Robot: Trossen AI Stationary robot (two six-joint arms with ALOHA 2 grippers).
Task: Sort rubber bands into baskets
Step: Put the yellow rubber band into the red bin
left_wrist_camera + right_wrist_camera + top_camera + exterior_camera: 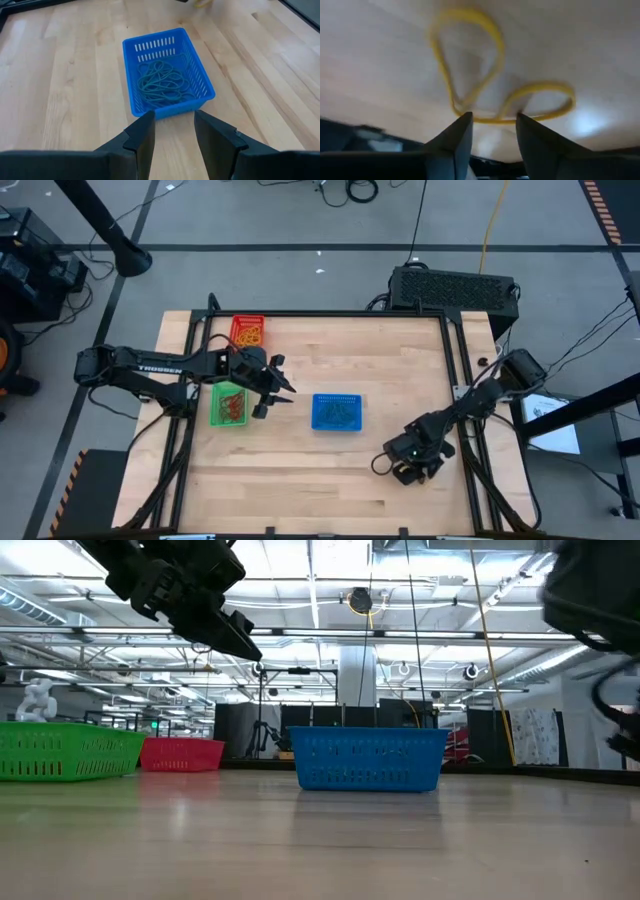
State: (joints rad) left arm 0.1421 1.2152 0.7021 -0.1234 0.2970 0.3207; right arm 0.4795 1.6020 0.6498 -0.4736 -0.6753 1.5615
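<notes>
A yellow rubber band (470,65) lies twisted into two loops on the wooden table. My right gripper (492,122) is open low over it near the table's front right (395,462), one finger on either side of the band's near stretch. My left gripper (174,125) is open and empty, raised above the table (235,635) beside the green basket (228,405) and facing the blue basket (167,75). The blue basket holds dark bluish bands. The red basket (248,332) at the far left holds yellow-orange bands. The green basket holds red ones. My right gripper's fingers (457,135) come down at the table with the yellow band's near stretch (490,120) between them. The band lies flat on the table. I cannot tell whether the fingers touch it.
A black frame (455,380) runs along the table's edges. A black box (455,288) stands beyond the far right corner. Bare wood (320,480) lies between the blue basket and the near edge.
</notes>
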